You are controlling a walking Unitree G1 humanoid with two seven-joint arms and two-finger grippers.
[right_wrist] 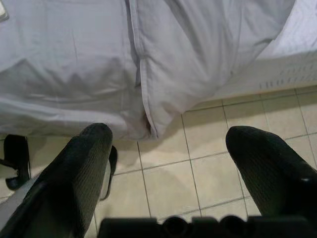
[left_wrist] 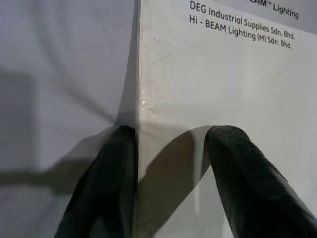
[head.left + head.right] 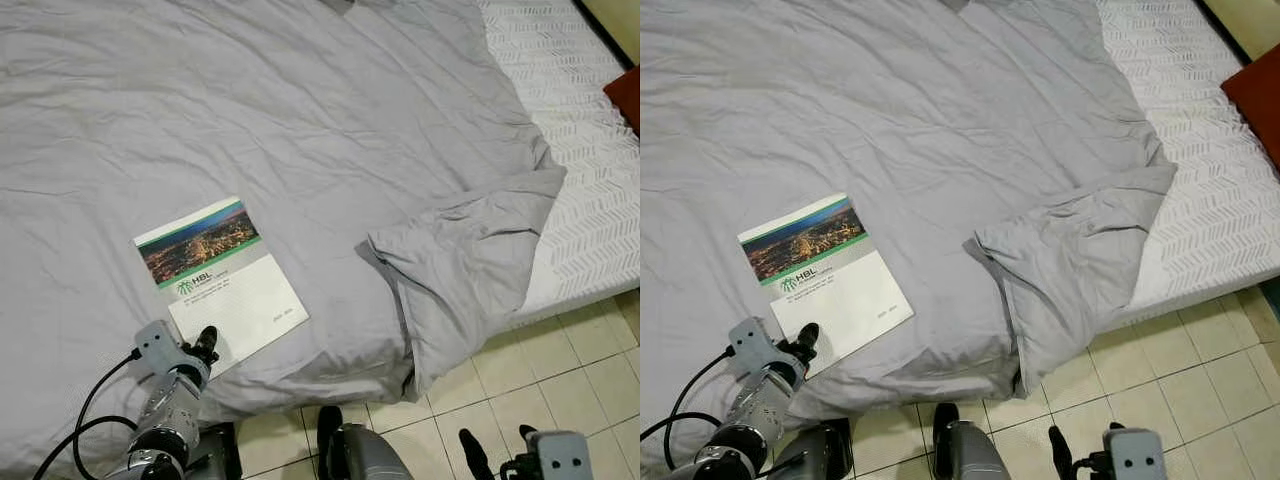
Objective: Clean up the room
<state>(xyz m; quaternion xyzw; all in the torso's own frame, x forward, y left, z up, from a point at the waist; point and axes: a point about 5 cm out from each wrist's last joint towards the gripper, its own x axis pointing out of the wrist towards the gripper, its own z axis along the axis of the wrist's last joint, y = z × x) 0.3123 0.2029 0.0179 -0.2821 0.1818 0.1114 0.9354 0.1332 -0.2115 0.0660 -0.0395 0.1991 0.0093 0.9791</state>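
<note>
A booklet [image 3: 222, 275] with a city photo on its cover lies flat on the grey duvet [image 3: 300, 120], near the bed's front edge. My left gripper [image 3: 207, 345] is at the booklet's near corner. In the left wrist view its fingers [image 2: 106, 183] stand open astride the booklet's edge [image 2: 140, 89]: one on the duvet beside it, the other over the white cover. My right gripper [image 3: 495, 450] hangs low at the bottom right, open over the floor tiles [image 1: 163, 173], with nothing between its fingers.
The duvet's right corner [image 3: 460, 270] is folded back and hangs over the bed's side. It leaves bare a strip of white patterned mattress [image 3: 590, 200]. A red object [image 3: 625, 95] sits at the far right edge. Beige tiled floor [image 3: 560, 380] runs along the bed's front.
</note>
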